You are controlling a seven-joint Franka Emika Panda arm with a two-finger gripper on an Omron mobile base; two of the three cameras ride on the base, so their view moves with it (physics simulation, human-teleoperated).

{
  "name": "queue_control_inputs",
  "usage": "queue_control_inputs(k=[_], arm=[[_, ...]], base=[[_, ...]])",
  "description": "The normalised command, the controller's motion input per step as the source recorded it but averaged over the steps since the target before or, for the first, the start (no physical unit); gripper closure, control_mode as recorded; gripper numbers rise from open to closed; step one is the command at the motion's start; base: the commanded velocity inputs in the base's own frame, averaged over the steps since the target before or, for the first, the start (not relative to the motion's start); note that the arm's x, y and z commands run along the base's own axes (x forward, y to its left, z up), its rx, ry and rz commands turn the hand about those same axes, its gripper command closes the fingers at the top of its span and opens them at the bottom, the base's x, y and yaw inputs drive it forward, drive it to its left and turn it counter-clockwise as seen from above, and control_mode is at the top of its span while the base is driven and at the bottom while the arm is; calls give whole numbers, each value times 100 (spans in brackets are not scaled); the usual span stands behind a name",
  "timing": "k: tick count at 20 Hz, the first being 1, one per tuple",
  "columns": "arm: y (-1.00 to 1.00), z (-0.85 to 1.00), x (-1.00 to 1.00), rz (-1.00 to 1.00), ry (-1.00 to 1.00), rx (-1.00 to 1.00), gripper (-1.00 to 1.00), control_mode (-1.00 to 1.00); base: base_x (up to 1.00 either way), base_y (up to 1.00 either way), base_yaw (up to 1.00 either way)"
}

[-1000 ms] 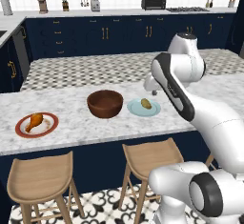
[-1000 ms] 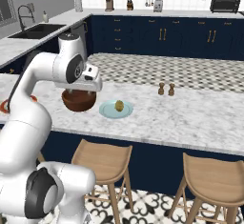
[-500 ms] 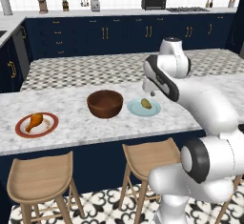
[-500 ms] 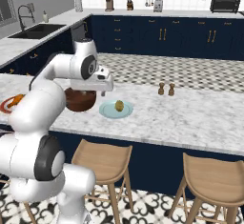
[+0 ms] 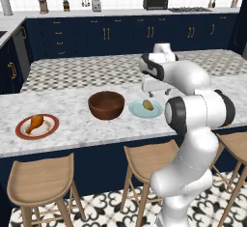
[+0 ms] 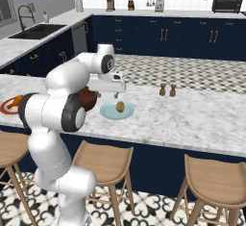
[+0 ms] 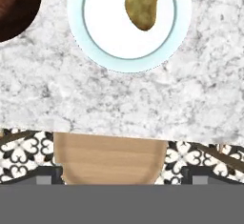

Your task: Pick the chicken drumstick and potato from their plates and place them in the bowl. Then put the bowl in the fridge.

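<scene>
Hand has been swung in over the pale blue plate since a second ago, jaws spread wide and empty (nothing lifted yet). Potato sits on that plate, drumstick untouched on its red-rimmed plate, so a potato grab looks next

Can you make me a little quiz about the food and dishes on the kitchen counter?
1. True or false: the potato lies on the pale blue plate.
2. What sits on the red-rimmed plate? A) salt shaker B) chicken drumstick C) toaster
3. Fill in: the wooden bowl stands between the two ____.

Key: 1 true. 2 B. 3 plates.
</scene>
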Motion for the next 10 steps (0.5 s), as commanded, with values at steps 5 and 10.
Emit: queue_control_inputs(k=[5,10], arm=[[0,-52,100,0,17,0,-100,-100],[-3,-64,83,0,0,0,-100,-100]], base=[[0,0,0],[0,0,0]])
